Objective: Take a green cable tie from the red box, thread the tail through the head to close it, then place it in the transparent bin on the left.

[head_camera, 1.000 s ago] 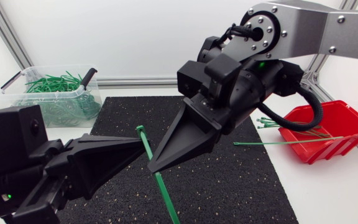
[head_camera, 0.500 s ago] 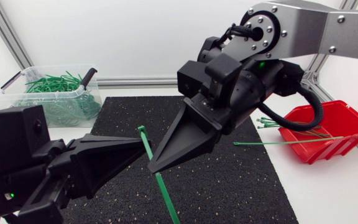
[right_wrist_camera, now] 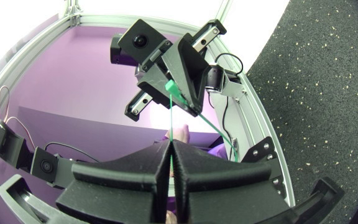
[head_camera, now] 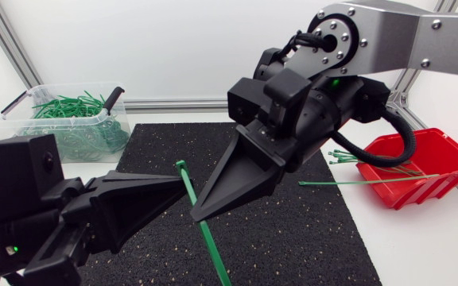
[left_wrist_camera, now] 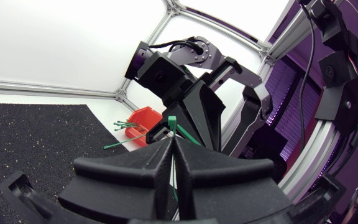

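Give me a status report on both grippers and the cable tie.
Left gripper shut on green cable tie just below its head. Right gripper shut on it near the tail tip. Tie bent into a loop. Nothing in the way.

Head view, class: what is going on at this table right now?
Both arms hold one green cable tie above the black mat. The left gripper is shut on it just below its head. The right gripper is shut on it near the tail tip. The tail is brought back to the head, so the tie forms a loop. More ties lie in the red box, and the clear bin holds a heap of them.
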Controlling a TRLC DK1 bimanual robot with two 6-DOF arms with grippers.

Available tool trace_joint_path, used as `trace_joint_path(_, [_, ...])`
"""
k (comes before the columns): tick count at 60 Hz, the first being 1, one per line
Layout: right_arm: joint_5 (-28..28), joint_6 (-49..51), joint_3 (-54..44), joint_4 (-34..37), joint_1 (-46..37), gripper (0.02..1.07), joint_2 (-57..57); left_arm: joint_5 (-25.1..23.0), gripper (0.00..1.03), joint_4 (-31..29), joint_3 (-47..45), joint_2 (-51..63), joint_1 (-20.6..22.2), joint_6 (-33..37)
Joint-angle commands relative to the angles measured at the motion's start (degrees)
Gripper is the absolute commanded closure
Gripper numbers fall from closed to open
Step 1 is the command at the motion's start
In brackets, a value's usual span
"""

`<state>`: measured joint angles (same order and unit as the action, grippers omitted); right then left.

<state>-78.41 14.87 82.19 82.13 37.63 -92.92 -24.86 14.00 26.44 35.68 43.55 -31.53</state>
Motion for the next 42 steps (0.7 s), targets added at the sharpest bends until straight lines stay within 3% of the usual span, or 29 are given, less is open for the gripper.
trace_joint_path(1, [-0.5, 0.9, 1.4, 0.8, -0.5, 1.01, -0.1, -0.5, 0.99, 0.6, 1.4, 0.2, 0.0, -1.3])
trace_joint_path(42, [-0.6, 3.2, 1.4, 2.9, 0.3, 1.01, -0.4, -0.5, 0.99, 1.4, 1.2, 1.2, -0.6, -1.0])
